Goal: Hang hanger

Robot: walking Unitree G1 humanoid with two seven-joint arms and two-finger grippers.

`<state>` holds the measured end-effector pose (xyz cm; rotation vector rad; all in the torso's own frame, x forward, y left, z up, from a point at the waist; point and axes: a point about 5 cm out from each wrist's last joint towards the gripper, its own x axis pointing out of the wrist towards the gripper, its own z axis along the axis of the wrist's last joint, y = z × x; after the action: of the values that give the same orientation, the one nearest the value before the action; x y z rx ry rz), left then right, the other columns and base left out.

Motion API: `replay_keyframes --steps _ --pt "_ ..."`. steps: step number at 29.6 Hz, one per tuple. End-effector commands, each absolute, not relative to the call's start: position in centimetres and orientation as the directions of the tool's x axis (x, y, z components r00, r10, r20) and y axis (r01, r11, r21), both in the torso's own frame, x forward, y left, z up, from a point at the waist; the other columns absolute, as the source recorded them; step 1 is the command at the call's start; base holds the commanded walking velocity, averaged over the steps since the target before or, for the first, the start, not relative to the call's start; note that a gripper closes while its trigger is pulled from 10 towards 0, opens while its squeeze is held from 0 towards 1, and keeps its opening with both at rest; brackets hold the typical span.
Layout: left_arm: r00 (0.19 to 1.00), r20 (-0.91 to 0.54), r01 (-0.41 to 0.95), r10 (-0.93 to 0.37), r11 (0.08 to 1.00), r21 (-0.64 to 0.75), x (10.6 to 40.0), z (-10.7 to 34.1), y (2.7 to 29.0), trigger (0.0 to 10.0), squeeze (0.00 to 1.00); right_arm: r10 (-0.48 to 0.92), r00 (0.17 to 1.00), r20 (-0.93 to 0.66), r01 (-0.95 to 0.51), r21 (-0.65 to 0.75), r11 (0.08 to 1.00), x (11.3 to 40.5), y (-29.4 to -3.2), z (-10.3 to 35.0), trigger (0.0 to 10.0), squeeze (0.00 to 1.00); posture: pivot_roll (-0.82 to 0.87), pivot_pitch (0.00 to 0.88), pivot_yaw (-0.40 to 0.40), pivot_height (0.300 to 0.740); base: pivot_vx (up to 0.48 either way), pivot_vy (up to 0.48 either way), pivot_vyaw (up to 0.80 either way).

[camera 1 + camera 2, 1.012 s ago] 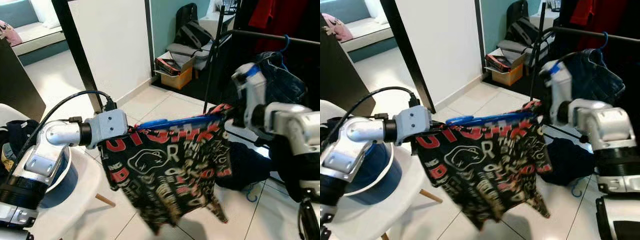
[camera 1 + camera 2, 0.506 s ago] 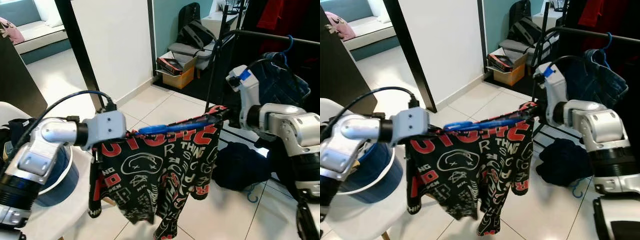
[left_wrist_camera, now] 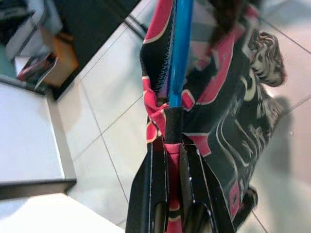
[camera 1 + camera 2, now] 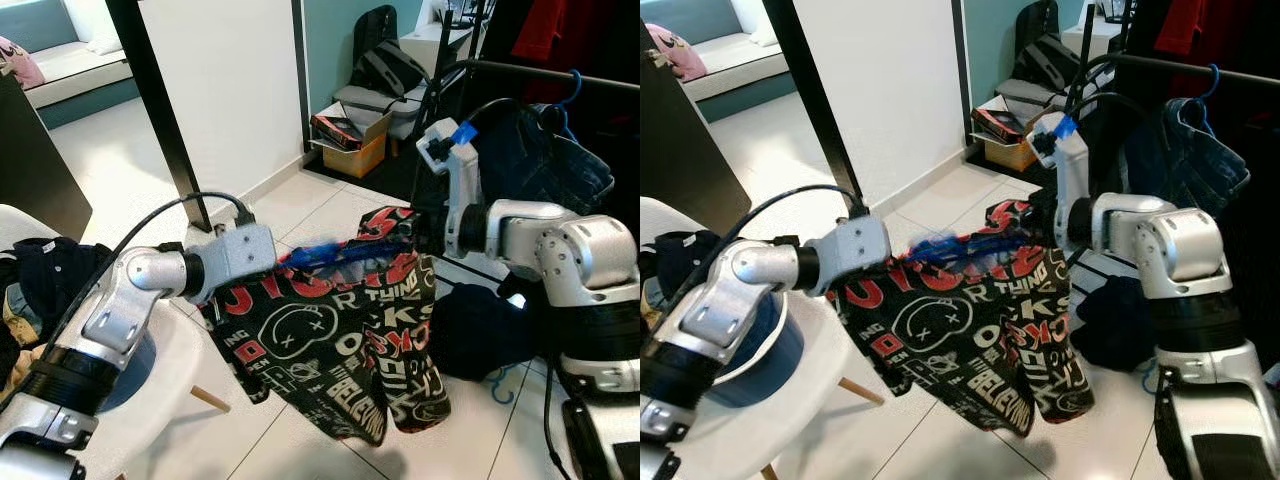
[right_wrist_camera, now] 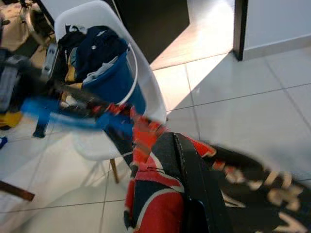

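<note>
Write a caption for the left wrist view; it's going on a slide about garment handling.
Left gripper clamps one end of a blue hanger draped with a black-and-red printed shirt, above a tiled floor.

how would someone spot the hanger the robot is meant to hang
Look between the two silver arms, in front of the clothes rail. A black garment with red and white lettering hangs there, and the blue hanger is the bar along its top edge, unlike the blue hook already on the rail.

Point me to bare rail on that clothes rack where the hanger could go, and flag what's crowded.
Free: the rail stretch between the rack's upright and the denim garment on its blue hook. Crowded: from the denim rightward, where dark and red clothes hang. Both hands, left hand and right hand, grip the blue hanger with the printed shirt.
</note>
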<state>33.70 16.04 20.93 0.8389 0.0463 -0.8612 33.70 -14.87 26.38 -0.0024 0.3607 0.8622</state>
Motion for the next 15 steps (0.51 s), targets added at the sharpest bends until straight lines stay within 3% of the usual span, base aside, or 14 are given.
replay_keyframes --steps 1,5,6,7,8,10,11,13,15 --pt "0.726 -0.330 0.641 -0.604 0.420 0.642 34.1 21.5 17.1 8.4 0.00 0.757 0.580 -0.302 -0.755 0.151 0.638 33.4 -14.1 26.6 0.0 0.00 -0.09 0.000 0.030 0.740 0.000 0.000 0.00" --pt "0.719 -0.309 0.642 -0.622 0.426 0.637 34.0 21.8 16.5 8.2 0.00 0.756 0.577 -0.309 -0.745 0.181 0.642 33.2 -13.5 26.1 0.0 0.00 -0.09 0.000 0.029 0.740 0.000 0.000 0.00" --pt "0.711 -0.294 0.647 -0.639 0.430 0.630 34.0 21.9 16.0 8.2 0.00 0.758 0.573 -0.311 -0.743 0.194 0.641 33.1 -13.2 25.8 2.2 0.00 -0.09 0.000 0.029 0.740 0.000 0.000 0.00" --pt "0.711 -0.294 0.647 -0.639 0.430 0.630 34.0 21.9 16.0 8.2 0.00 0.758 0.573 -0.311 -0.743 0.194 0.641 33.1 -13.2 25.8 2.2 0.00 -0.09 0.000 0.029 0.740 0.000 0.000 0.00" --pt "0.688 -0.271 0.665 -0.673 0.435 0.606 33.7 22.1 15.2 8.2 0.00 0.762 0.571 -0.305 -0.743 0.203 0.638 33.1 -12.9 25.6 10.0 0.00 -0.09 0.000 0.030 0.740 0.000 0.000 0.00" --pt "0.659 -0.252 0.687 -0.709 0.430 0.586 33.5 22.3 14.4 8.1 0.00 0.763 0.574 -0.298 -0.742 0.205 0.638 33.1 -12.8 25.4 10.0 0.02 -0.09 0.000 0.031 0.740 0.000 0.000 0.00" --pt "0.640 -0.241 0.700 -0.730 0.424 0.575 33.3 22.4 14.0 8.1 0.00 0.763 0.576 -0.293 -0.742 0.204 0.639 33.1 -12.7 25.4 10.0 1.00 -0.09 0.000 0.031 0.740 0.000 0.000 0.00" --pt "0.621 -0.229 0.717 -0.750 0.425 0.553 33.1 22.5 13.7 8.0 0.00 0.761 0.580 -0.291 -0.740 0.203 0.641 33.1 -12.8 25.3 10.0 1.00 -0.09 0.000 0.031 0.740 0.000 0.000 0.00" --pt "0.569 -0.238 0.756 -0.787 0.387 0.528 32.5 22.5 13.8 8.0 0.00 0.719 0.626 -0.301 -0.704 0.177 0.688 33.4 -14.5 25.5 10.0 1.00 -0.10 0.000 0.037 0.740 0.000 0.000 0.00"
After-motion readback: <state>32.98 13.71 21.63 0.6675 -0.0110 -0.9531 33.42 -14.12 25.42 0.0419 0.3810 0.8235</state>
